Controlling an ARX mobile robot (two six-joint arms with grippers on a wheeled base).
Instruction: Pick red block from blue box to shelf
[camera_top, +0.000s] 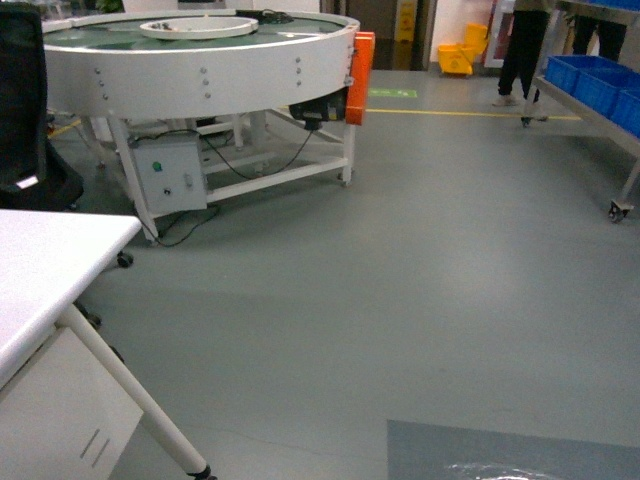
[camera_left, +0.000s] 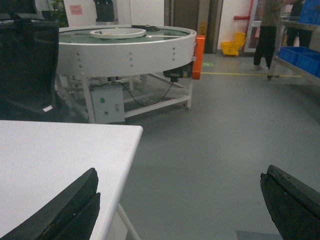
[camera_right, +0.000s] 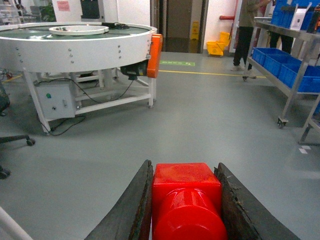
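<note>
One red block (camera_right: 186, 200) shows, pinched between the two dark fingers (camera_right: 131, 210) of the right claw (camera_right: 186, 205), which press against its left and right sides. The block lies on its side in that grip: its single round stud faces back toward the wrist camera, and its square base faces forward over the grey floor (camera_right: 200, 115), so its stud-to-base axis runs along the claw's reach. The right arm holds the claw level, pointing straight ahead across the open floor.

Two black fingers (camera_left: 65, 210) of the left claw (camera_left: 180, 210) stand spread wide at the bottom corners of the left wrist view, with nothing between them. That claw also sits level, hovering at the edge of one white surface (camera_left: 50, 160), whose corner reaches out over the floor.

Farther off stands one large round white conveyor table (camera_top: 200, 60) with an orange panel (camera_top: 362, 75) on its side and one grey control box (camera_top: 170, 175) beneath. To the right, the shelf (camera_right: 295, 80) of steel posts on caster wheels carries several dark blue crates (camera_right: 272, 57). Beyond it, one person (camera_right: 245, 35) in dark trousers stands near a yellow mop bucket (camera_right: 216, 46).
</note>
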